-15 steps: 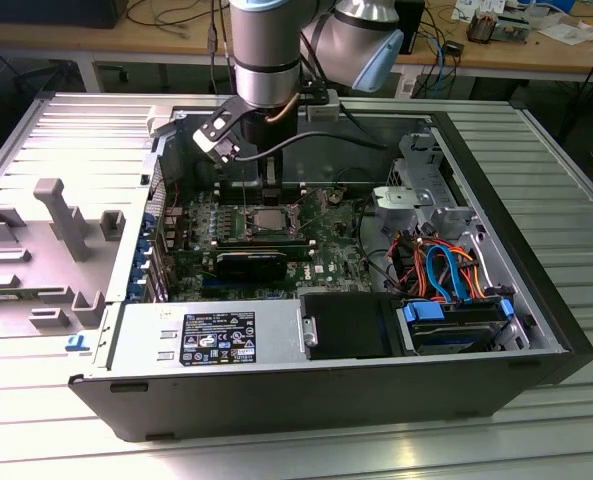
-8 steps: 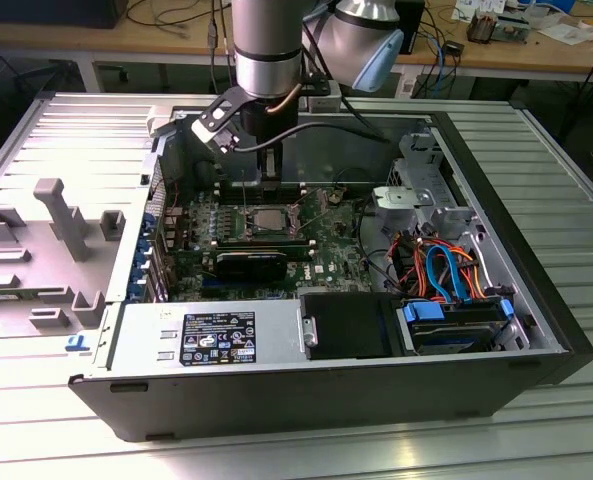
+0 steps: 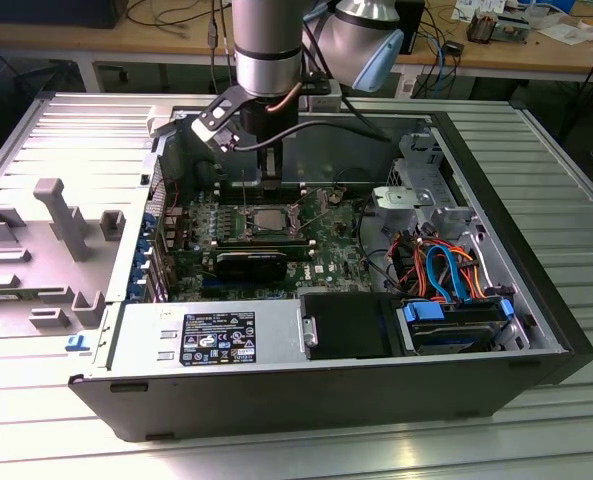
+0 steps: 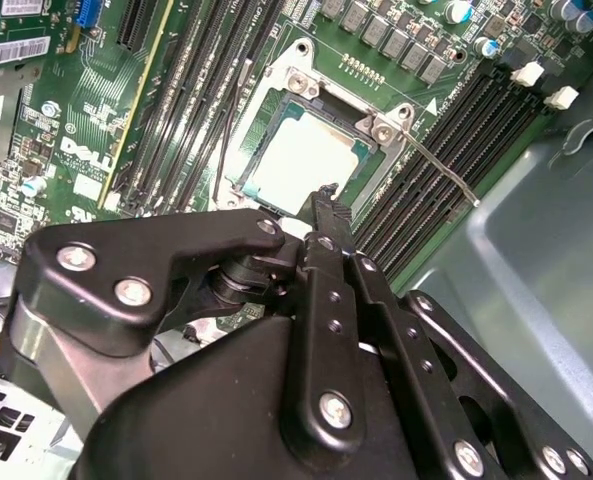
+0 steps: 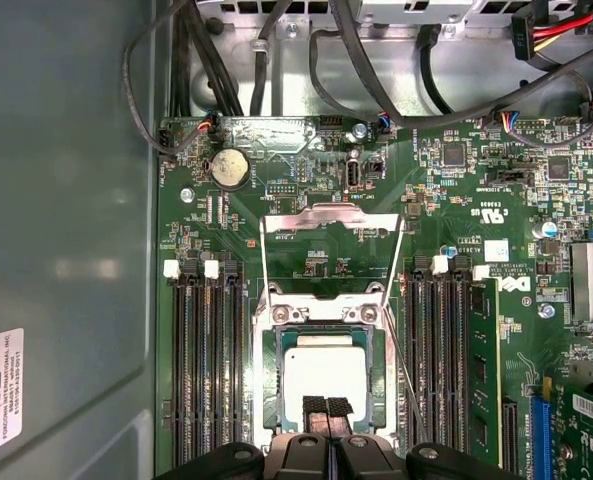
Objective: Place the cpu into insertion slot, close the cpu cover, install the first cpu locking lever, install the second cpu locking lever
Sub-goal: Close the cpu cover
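The cpu (image 5: 324, 372) lies flat in the insertion slot (image 5: 276, 318), its silver-grey top showing in both wrist views (image 4: 301, 165) and in the exterior view (image 3: 266, 218). The cpu cover (image 5: 331, 213) stands raised on the far side of the socket, with green board visible through its window. A thin wire locking lever (image 4: 441, 170) sticks out free beside the socket (image 5: 408, 370). My gripper (image 5: 326, 406) hangs straight down over the chip (image 3: 269, 200), fingers pressed together with nothing seen between them (image 4: 326, 195).
Long black memory slots (image 5: 206, 370) flank the socket on both sides. The open computer case (image 3: 536, 290) walls the board in. Drive cage and coloured cables (image 3: 446, 270) sit on the exterior view's right. A grey fixture (image 3: 61, 215) stands outside on its left.
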### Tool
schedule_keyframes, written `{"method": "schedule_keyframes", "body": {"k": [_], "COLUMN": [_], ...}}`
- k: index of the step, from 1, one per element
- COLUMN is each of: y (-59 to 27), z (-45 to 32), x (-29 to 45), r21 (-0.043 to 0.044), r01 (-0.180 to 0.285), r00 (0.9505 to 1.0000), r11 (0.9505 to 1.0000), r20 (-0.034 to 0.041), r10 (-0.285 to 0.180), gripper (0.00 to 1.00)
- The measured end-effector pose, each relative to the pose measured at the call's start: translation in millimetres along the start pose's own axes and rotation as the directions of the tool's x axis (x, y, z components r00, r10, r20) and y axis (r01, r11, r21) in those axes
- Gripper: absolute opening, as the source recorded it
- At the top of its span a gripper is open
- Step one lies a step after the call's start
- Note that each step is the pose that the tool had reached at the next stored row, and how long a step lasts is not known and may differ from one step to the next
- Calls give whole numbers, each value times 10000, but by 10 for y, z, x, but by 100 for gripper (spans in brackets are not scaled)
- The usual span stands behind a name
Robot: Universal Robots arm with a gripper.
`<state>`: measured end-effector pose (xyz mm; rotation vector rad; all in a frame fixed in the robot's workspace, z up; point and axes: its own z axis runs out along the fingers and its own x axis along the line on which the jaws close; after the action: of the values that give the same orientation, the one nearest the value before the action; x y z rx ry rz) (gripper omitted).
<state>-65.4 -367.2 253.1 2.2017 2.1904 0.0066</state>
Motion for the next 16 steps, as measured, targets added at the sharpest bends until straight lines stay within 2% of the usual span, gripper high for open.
{"method": "schedule_keyframes", "body": {"k": [6,16], "y": [5,16], "z": [0,-2], "x": [-1,-2], "r21": [0,22], "r01": [2,0], "r00": [10000,10000], "r11": [10000,10000], "r20": [24,19], "r10": [-2,-1], "gripper": [11,11]}}
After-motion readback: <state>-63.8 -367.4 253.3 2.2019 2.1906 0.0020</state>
